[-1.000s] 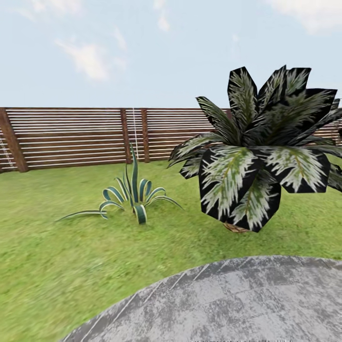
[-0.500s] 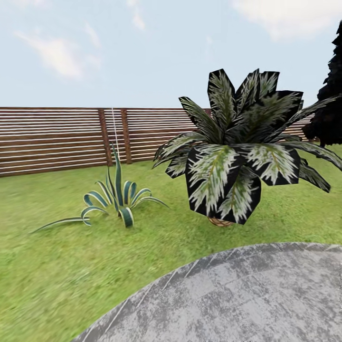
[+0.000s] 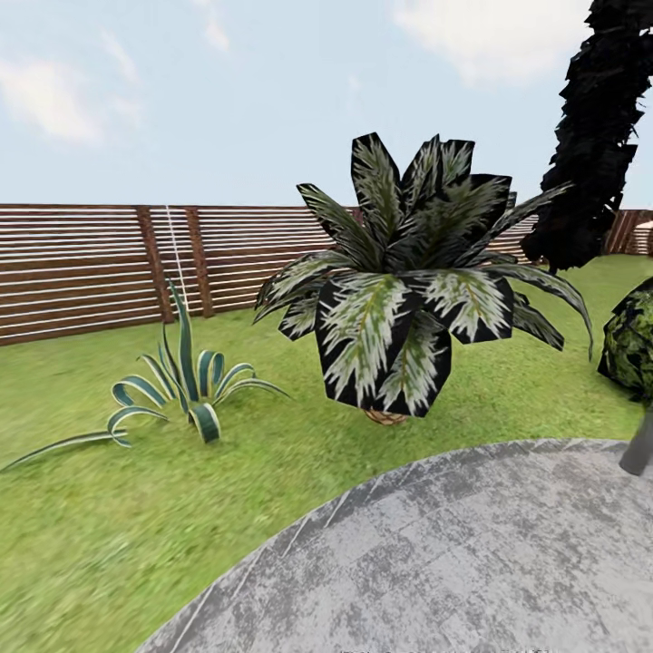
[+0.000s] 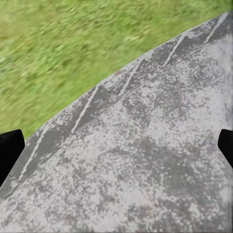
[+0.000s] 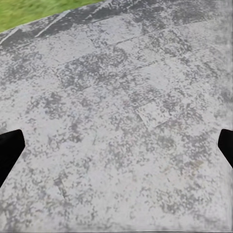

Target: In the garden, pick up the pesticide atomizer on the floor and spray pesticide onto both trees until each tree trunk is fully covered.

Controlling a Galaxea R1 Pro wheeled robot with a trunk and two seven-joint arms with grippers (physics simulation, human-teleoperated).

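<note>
Both end effectors hang spread wide, holding nothing, over the grey paving (image 3: 472, 562): left end effector (image 4: 116, 145), right end effector (image 5: 116, 145). Beyond lie the lawn (image 3: 109, 517), a short palm (image 3: 399, 290), a striped agave (image 3: 186, 381) and the slat fence (image 3: 91, 272).

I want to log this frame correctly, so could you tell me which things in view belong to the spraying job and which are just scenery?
Job: grass floor, grey paving, both open grippers above it.
Scenery: short palm, striped spiky plant, fence, dark conifer, bush.
</note>
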